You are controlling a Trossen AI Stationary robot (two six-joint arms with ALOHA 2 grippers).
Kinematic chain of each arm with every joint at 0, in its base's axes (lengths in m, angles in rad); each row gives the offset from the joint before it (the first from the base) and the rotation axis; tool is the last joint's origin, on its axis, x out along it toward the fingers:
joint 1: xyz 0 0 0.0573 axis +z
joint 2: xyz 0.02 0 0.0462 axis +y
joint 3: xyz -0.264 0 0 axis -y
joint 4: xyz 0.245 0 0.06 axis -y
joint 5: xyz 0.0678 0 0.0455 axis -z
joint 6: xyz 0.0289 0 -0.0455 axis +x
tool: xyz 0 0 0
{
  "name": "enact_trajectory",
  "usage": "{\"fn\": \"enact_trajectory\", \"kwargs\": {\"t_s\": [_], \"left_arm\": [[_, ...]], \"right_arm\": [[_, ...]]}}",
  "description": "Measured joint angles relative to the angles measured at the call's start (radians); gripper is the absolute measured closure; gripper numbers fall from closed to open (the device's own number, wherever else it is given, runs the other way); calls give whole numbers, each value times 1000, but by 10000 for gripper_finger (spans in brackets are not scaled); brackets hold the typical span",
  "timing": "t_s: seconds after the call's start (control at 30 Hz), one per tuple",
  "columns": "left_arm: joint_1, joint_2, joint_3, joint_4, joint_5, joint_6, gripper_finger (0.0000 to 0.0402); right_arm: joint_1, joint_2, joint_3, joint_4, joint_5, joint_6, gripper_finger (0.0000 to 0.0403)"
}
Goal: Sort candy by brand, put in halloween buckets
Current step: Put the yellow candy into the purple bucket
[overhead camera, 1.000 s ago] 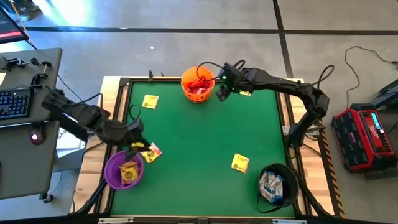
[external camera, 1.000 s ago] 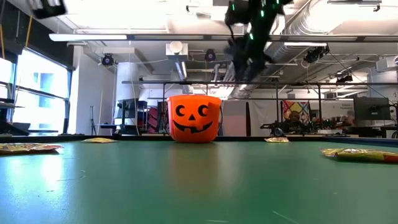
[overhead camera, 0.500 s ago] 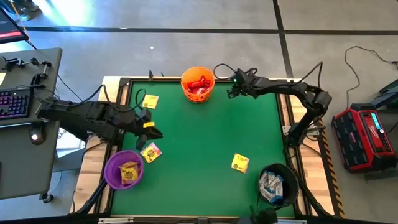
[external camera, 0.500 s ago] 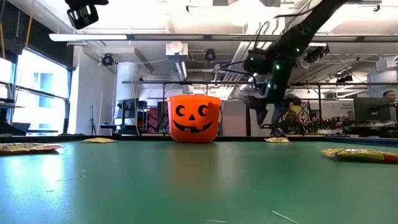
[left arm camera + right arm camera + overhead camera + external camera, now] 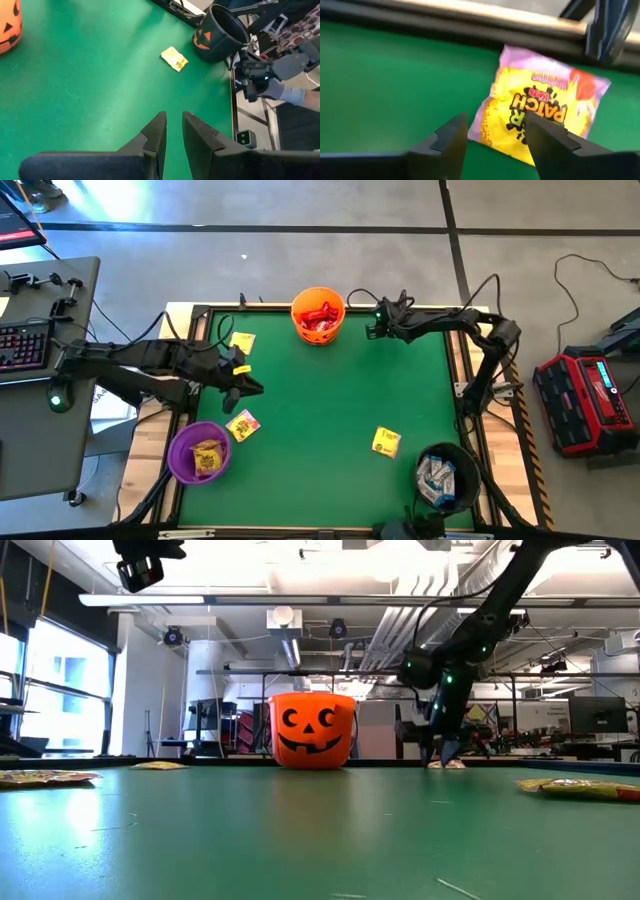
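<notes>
Right gripper (image 5: 492, 132) fingers parted over yellow Sour Patch packet (image 5: 537, 107) against desk rail (image 5: 470, 17); packet could be pinched badly; left gripper (image 5: 172, 131) fingers nearly closed, empty

Three buckets ring the worktop (image 5: 320, 410): one (image 5: 318, 316) top centre, one (image 5: 198, 451) lower left, one (image 5: 446, 476) lower right; a candy packet (image 5: 386, 442) lies right of centre.

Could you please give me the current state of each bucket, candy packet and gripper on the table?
Round orange plastic pumpkin bucket: upright, red packets inside.
Round purple plastic bucket: holds yellow packets.
Round black plastic bucket: holds white-blue packets.
Flat yellow wrapped packet: on mat by far rail, ungrasped.
Left gripper: fingers nearly shut, empty.
Right gripper: fingers open over that packet.
</notes>
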Motion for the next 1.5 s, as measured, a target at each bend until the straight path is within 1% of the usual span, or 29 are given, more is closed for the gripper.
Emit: {"fn": "enact_trajectory", "kwargs": {"t_s": [0.13,0.23,0.3,0.43,0.5,0.6,0.7,0.9,1.0,1.1,1.2,1.37,1.43,1.5], "left_arm": [[10,0,0,0,0,0,351],[17,0,0,3,-1,0,351],[24,0,0,5,-2,0,351],[42,0,0,28,-17,-24,351],[49,0,0,52,-33,-27,351],[56,0,0,88,-56,-16,351],[66,0,0,124,-83,-1,351],[84,0,0,177,-140,34,351],[96,0,0,210,-149,61,351],[106,0,0,237,-146,81,351],[108,0,0,235,-129,106,351],[107,0,0,232,-113,136,351],[107,0,0,232,-113,137,351],[107,0,0,229,-114,133,351]], "right_arm": [[1,28,1,-12,2,19,240],[3,29,2,-14,1,-3,268],[3,27,3,-14,-10,-23,299],[3,23,2,-21,-27,-47,380],[3,16,2,-29,-34,-49,395],[1,-4,0,-46,-79,-48,389],[5,-39,-3,-79,-122,-49,400],[31,-147,-2,-110,-229,-48,402],[49,-206,-2,-121,-294,-31,403],[76,-261,-2,-126,-333,-22,403],[111,-317,-2,-132,-346,-23,403],[181,-390,-1,-199,-334,-47,401],[201,-406,-1,-239,-343,-56,390],[210,-405,-1,-261,-342,-56,367]]}}
